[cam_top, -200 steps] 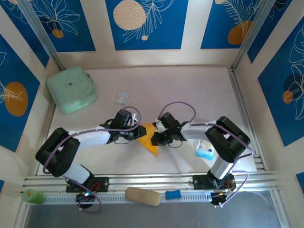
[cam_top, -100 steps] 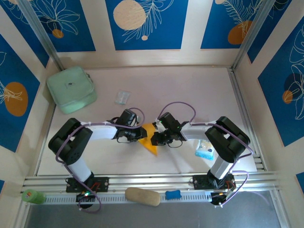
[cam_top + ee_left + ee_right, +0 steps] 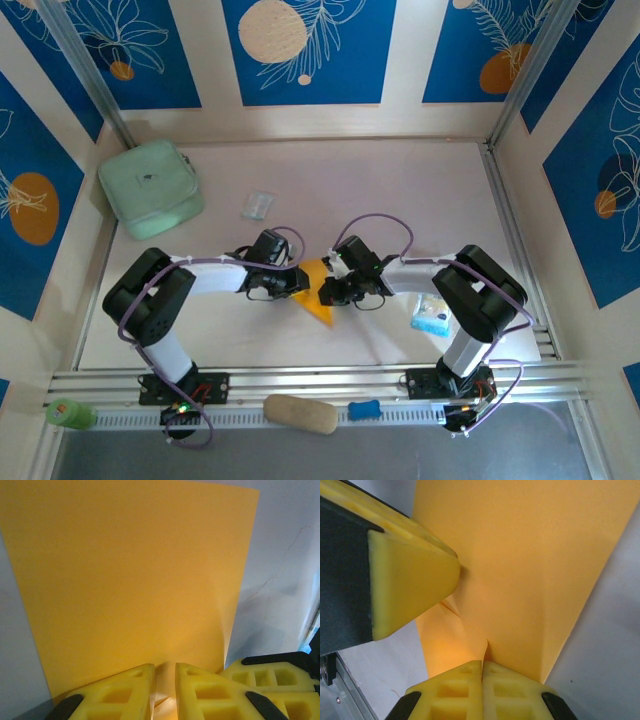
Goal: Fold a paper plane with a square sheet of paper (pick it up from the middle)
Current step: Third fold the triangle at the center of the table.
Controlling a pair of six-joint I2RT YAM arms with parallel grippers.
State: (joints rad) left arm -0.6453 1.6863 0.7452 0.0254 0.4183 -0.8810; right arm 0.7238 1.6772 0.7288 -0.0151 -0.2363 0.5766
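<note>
The square sheet of paper (image 3: 317, 291), orange-yellow and spread out mostly flat, lies mid-table between my two grippers. My left gripper (image 3: 298, 283) meets it from the left. In the left wrist view the sheet (image 3: 130, 575) spreads ahead and my left gripper (image 3: 165, 692) has its jaws nearly together with a raised fold of paper between them. My right gripper (image 3: 326, 293) comes in from the right. In the right wrist view my right gripper (image 3: 482, 680) is shut tight on a pinched ridge of the sheet (image 3: 530, 570), with a left finger (image 3: 410, 580) pressing close beside.
A mint-green pouch (image 3: 150, 188) sits at the back left, with a clear wrapper (image 3: 257, 205) beyond the left gripper. A blue-and-white packet (image 3: 432, 313) lies by the right arm. A tan lump (image 3: 300, 413) and a blue piece (image 3: 364, 409) rest on the near rail.
The left arm's elbow has swung right and forward, and its gripper has come down onto the paper. The right arm and the sheet have stayed put.
</note>
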